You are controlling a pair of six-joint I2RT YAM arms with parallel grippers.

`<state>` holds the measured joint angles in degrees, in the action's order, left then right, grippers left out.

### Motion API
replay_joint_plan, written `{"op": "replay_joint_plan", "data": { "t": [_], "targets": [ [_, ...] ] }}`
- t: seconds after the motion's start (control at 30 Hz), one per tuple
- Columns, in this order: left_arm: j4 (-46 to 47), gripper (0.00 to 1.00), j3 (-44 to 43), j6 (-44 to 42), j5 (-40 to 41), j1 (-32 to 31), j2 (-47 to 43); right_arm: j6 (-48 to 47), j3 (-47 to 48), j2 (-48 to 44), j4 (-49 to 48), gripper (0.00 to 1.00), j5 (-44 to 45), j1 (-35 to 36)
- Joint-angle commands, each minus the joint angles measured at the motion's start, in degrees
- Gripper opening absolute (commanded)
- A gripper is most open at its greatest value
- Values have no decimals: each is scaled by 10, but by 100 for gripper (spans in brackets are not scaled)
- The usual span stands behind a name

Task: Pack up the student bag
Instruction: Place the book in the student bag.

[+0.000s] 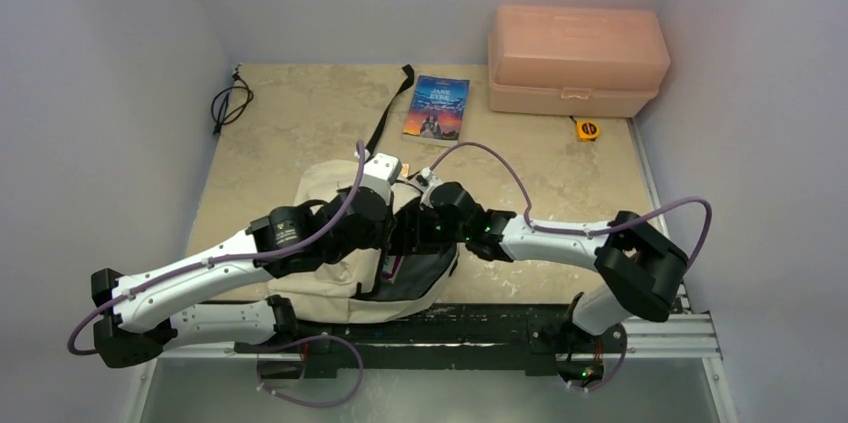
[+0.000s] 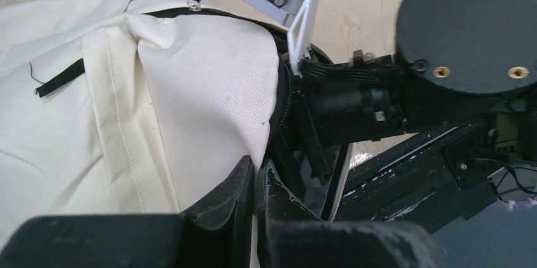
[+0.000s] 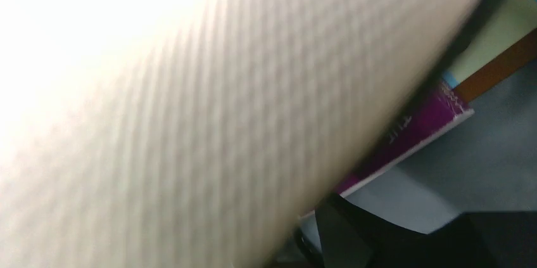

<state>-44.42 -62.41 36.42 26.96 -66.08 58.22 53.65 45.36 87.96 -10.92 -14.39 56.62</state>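
The student bag, cream fabric with a dark lining, lies at the table's near edge with its mouth toward the right. My left gripper is shut on the cream fabric edge of that mouth and holds it up. My right gripper reaches into the opening. In the right wrist view, blurred cream fabric fills most of the frame. A purple-edged book lies inside beside one black finger; the other finger is hidden. A second book with a blue and orange cover lies on the table behind the bag.
A salmon-pink plastic box stands at the back right, with a yellow tape measure in front of it. A coiled black cable lies at the back left. A black strap runs from the bag toward the back.
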Motion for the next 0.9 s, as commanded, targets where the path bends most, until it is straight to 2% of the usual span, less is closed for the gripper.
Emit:
{"op": "replay_joint_plan", "data": {
  "t": [0.0, 0.1, 0.33, 0.4, 0.53, 0.7, 0.87],
  "targets": [
    [22, 0, 4, 7, 20, -2, -14, -17, -23, -59, 10, 60, 16, 3],
    [20, 0, 4, 3, 29, -2, -16, -23, -31, -85, 34, 63, 24, 3],
    [14, 0, 15, 10, 36, -2, -13, -68, -18, -147, 114, 61, 70, 2],
    [13, 0, 23, 21, 31, -2, -9, -89, 0, -169, 156, 59, 95, 1],
    [13, 0, 41, 40, 12, -2, -2, -126, 30, -213, 230, 47, 148, -18],
    [25, 0, 51, 42, -26, -2, 21, -147, 29, -257, 261, 36, 148, -80],
    [54, 1, 49, 32, -89, -2, 65, -177, 14, -266, 228, 38, 112, -190]
  ]
}}
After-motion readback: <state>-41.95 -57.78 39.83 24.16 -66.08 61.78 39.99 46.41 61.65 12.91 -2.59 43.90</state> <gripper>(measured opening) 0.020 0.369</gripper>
